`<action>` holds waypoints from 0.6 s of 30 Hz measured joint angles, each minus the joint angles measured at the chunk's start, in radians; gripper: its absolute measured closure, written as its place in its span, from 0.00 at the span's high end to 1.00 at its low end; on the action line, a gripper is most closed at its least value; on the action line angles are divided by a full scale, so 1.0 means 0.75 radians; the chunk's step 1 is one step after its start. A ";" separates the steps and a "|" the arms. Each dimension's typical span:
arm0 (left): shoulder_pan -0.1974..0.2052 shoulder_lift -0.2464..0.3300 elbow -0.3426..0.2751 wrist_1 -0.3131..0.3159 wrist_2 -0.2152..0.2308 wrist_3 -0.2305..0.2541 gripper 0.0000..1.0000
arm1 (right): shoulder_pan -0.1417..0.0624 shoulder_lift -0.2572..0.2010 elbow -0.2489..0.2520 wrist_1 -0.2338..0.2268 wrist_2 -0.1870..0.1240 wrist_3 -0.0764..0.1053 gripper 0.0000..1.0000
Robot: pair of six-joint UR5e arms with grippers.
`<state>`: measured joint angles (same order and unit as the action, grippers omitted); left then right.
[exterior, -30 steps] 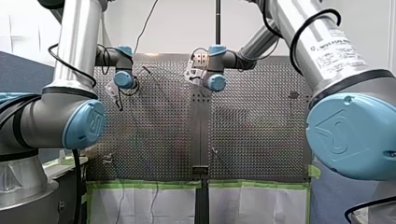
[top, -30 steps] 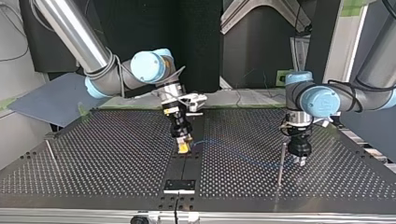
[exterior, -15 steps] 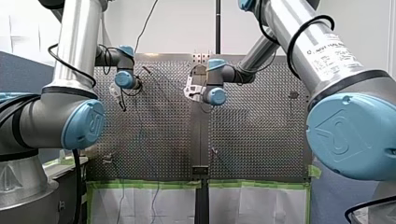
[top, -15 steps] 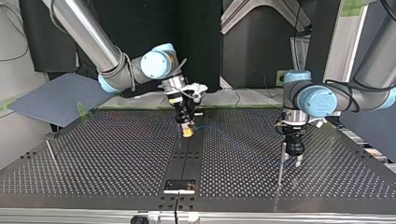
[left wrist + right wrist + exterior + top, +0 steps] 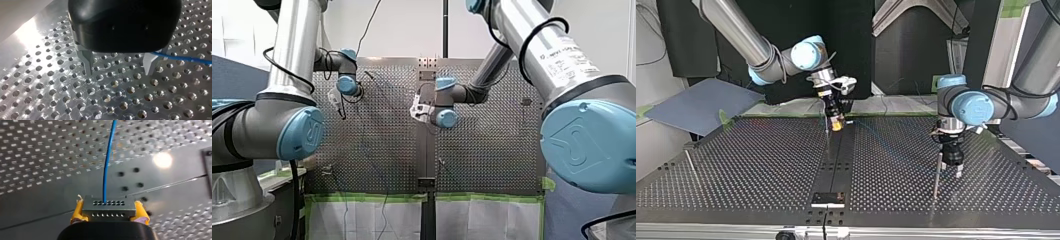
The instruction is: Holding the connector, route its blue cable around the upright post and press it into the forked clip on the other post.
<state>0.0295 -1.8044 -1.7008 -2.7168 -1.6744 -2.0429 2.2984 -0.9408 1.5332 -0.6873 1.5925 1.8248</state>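
Observation:
In the right wrist view my right gripper (image 5: 108, 216) is shut on the grey connector (image 5: 108, 206), a yellow pad on each side of it. The blue cable (image 5: 107, 165) leaves the connector's face and runs straight ahead over the plate. In the top view this gripper (image 5: 837, 123) hangs near the table's far middle, beside a thin upright post (image 5: 828, 142). My left gripper (image 5: 120, 68) is open with nothing between its metal fingers, and the cable (image 5: 180, 58) passes outside one finger. In the top view it (image 5: 956, 170) stands right beside another post (image 5: 937, 175).
The perforated table (image 5: 761, 170) has a dark centre strip (image 5: 836, 170) with a black block (image 5: 828, 199) at its near end in the top view. A third thin post (image 5: 690, 162) stands at that view's left. A grey sheet (image 5: 696, 102) lies beyond the far left corner.
My right gripper has carried the connector away from the top view's camera, toward the table's far edge, and somewhat higher. My left gripper has stayed beside its post.

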 joint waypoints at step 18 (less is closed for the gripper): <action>-0.010 0.000 0.000 0.003 -0.006 0.004 1.00 | 0.045 0.230 0.229 -0.229 0.127 -0.008 0.00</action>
<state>0.0218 -1.8045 -1.7008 -2.7143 -1.6790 -2.0401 2.3318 -0.7687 1.7047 -0.8590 1.6877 1.8189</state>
